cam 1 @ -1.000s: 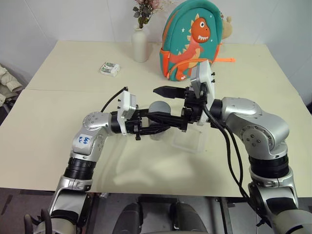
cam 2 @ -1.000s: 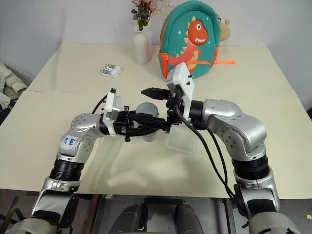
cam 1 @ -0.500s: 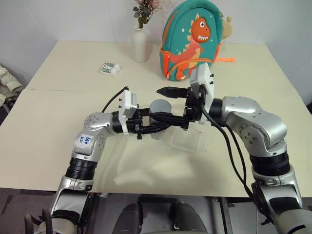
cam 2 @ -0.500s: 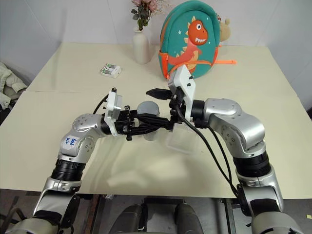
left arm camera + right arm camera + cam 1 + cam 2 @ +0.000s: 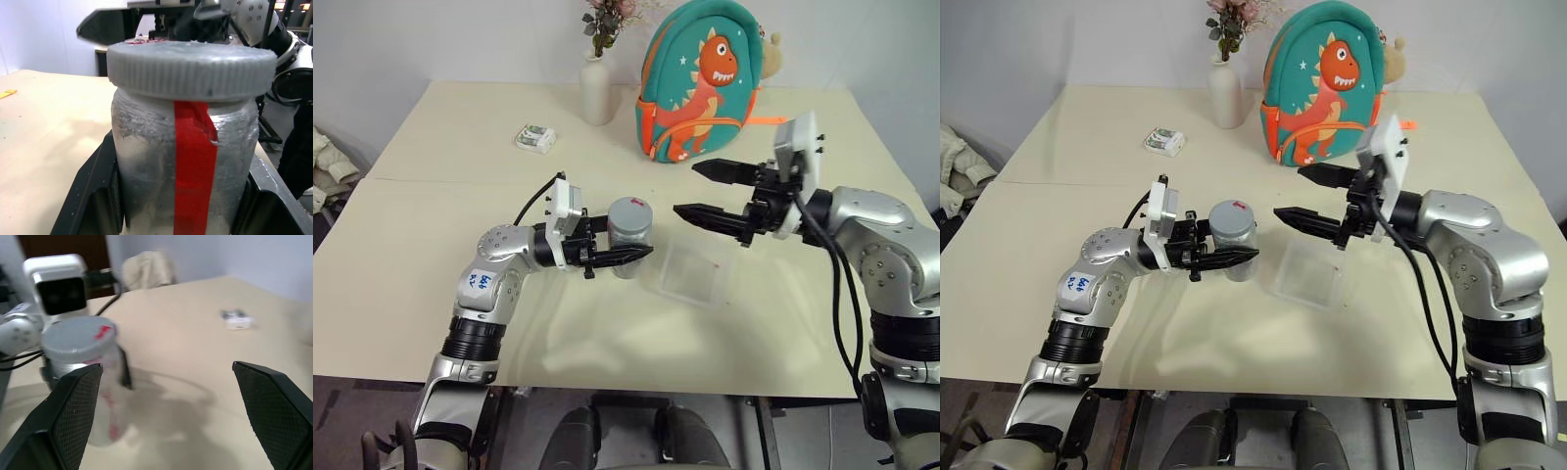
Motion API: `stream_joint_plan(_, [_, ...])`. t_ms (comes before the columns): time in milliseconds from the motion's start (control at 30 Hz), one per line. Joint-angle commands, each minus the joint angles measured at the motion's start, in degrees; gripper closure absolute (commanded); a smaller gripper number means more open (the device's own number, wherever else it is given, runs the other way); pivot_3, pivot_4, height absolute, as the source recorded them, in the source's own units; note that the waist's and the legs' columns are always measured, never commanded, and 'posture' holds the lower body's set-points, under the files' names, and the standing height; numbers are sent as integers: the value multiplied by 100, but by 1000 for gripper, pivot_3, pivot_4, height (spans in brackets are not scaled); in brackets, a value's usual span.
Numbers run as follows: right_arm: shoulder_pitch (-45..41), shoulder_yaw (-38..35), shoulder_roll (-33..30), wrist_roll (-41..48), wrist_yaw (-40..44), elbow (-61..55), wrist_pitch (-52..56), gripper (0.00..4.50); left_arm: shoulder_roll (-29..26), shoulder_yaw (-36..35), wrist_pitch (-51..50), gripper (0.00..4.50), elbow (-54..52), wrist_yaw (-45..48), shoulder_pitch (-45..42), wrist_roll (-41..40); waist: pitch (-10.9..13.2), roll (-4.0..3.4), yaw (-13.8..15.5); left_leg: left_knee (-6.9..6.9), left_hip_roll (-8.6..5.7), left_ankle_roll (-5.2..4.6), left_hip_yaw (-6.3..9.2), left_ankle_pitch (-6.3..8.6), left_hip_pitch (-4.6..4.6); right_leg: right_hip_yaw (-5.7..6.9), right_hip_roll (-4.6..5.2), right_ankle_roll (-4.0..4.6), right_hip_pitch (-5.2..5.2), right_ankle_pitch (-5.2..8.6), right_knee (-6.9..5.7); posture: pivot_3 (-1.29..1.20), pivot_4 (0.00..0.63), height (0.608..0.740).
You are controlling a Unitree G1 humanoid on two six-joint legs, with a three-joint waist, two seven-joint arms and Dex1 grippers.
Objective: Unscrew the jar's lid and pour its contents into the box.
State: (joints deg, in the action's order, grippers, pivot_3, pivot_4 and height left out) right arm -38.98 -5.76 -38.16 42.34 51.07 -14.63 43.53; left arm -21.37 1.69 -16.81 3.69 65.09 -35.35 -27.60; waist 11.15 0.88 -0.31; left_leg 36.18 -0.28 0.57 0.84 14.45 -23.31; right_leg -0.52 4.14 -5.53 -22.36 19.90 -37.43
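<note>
Jar: the jar [image 5: 630, 238] stands upright near the middle of the table [image 5: 431, 245], held up a little by the left gripper [image 5: 625, 257].
Left gripper: its two black fingers are squeezed tight on the sides of the jar.
Lid: the grey lid [image 5: 191, 63] sits on top of the jar, so the unscrewing looks not done.
Right gripper: the right gripper [image 5: 708, 192] hangs at 3 o'clock from the jar, apart from it, fingers spread wide, holding nothing.
Box: the clear box [image 5: 691, 275] lies on the table at 4 o'clock from the jar, just beside it.
Left to do: take the lid off, then pour.
Hard to see: the contents, behind the jar's silvery wall; I cannot tell if the lid is loose.
</note>
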Motion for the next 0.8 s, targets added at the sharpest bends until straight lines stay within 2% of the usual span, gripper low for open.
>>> stream_joint_plan(33, [63, -181, -54, 520, 202, -516, 162, 31, -72, -77, 59, 2422, -152, 36, 8, -99, 0, 0, -12, -1, 1, 0, -1, 0, 1, 0, -2, 0, 0, 0, 0, 0, 150, 740])
stream_joint_plan(167, [-131, 46, 284, 565, -134, -628, 212, 31, -77, -70, 62, 2422, -108, 38, -13, -80, 0, 0, -13, 3, 3, 0, 1, 0, 1, 0, -2, 0, 0, 0, -3, 0, 150, 740])
stream_joint_plan(367, [-511, 837, 844, -121, -701, -514, 130, 31, -49, -3, 62, 2422, -55, 44, -75, -47, 0, 0, -3, 10, 1, 4, 7, -7, 2, -8, 0, 1, -1, -2, -16, 0, 150, 740])
stream_joint_plan(567, [-685, 1152, 1154, -397, -725, -386, -16, 31, -40, 33, 51, 2422, -67, 63, -76, -54, 0, 0, 7, 6, -1, 3, 6, -6, -3, -9, 2, 1, -3, -2, -7, 0, 150, 740])
stream_joint_plan(800, [-695, 1187, 1194, -616, -632, -275, -109, 31, -44, 43, 43, 2422, -91, 71, -68, -70, 0, 0, -1, 5, 0, 3, 5, -6, -2, -4, 1, 1, -5, -2, -9, 0, 150, 740])
